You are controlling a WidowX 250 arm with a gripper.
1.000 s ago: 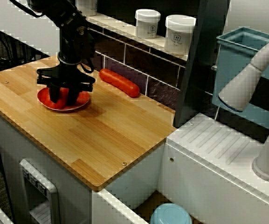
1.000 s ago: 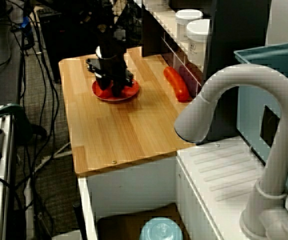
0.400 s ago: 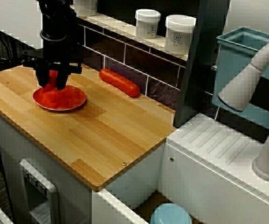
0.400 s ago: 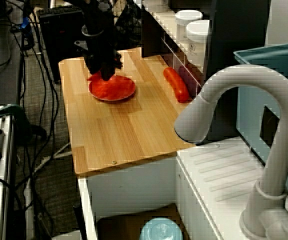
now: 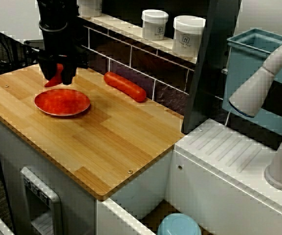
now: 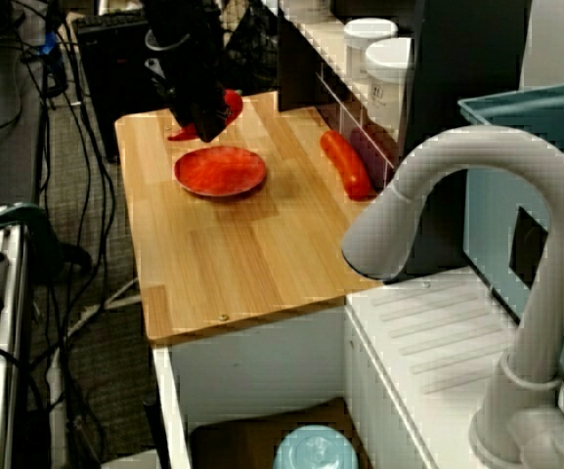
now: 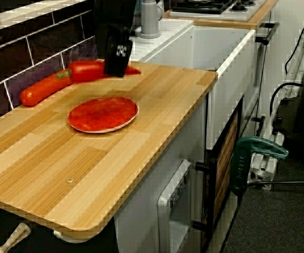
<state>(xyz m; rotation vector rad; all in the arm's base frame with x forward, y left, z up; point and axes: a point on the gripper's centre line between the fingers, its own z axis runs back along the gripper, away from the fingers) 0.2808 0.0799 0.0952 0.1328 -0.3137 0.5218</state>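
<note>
Sink-side view, gripper: the gripper (image 5: 58, 74) hangs in the upper left of the frame, its fingers pinched on a red pepper (image 5: 53, 80). It is clear above the red plate (image 5: 62, 103) on the wooden counter (image 5: 111, 142).
Sink-side view, pepper: the fingers hide most of it. Only a red end pokes out toward the lower left, so its axis is hard to read here.
Sink-side view, surroundings: a sausage (image 5: 125, 86) lies along the tiled wall, right of the plate and apart from it. Two white jars (image 5: 155, 24) stand on the shelf above.
High view past the tap, gripper: the gripper (image 6: 201, 112) sits in the upper left, over the upper-left edge of the plate (image 6: 220, 172).
High view past the tap, pepper: the pepper (image 6: 231, 102) shows on both sides of the fingers. Its long axis runs from lower left to upper right, with the thin tip at the lower left and the thicker end toward the wall.
Low view along the counter, pepper: the pepper (image 7: 86, 71) lies about level in the upper left, long axis left to right. Its green stem end points left toward the sausage (image 7: 38, 90), and its pointed tip pokes out right of the gripper (image 7: 115, 66).
Low view along the counter, grip: the hold looks nearer the tip than the stem, so the thicker half overhangs.
Handling: an off-centre hold like this probably lets the pepper pivot. A firm squeeze, level unhurried travel and height above the plate's rim (image 7: 133, 112) would suit it.
</note>
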